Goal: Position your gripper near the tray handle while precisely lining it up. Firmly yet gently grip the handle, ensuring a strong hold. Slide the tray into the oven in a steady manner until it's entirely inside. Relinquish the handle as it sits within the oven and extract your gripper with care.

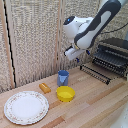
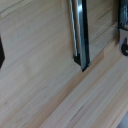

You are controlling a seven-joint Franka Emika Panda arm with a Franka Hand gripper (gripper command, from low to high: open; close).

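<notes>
Exterior view, going from its left: round patterned plate (image 1: 26,107) sat on the wooden surface (image 1: 95,102) at the near left corner. Just past it, a small orange item (image 1: 45,88), lying flat; too blurred to name. Next, the blue cup (image 1: 63,77) stood upright, with the yellow bowl (image 1: 65,93) just in front of it, close but whether touching I couldn't tell.

Above the cup, the white-and-black arm (image 1: 95,27) came down from the upper right. The gripper (image 1: 73,53) hung in the air over the surface, above the cup and apart from everything. Fingers: couldn't tell wide or narrow, too small and blurred here, and not visible in the wrist view.

On the exterior view's right: the oven (image 1: 114,51) sat at the back right of the surface, front open. The tray (image 1: 107,63) stuck out of the oven front, partly pulled out, bars roughly level. Below it the opened door (image 1: 95,72) lay flat, extending toward the cup. The tray handle (image 1: 104,62) was the front bar of the rack, well apart from the gripper, nothing touching it.

Wrist view: mostly wood grain of the surface (image 2: 40,70), with a dark metal edge with a shiny strip (image 2: 79,35) running across it, likely the door rim but not certain. Another dark part (image 2: 123,25) at the frame border, unidentifiable.
</notes>
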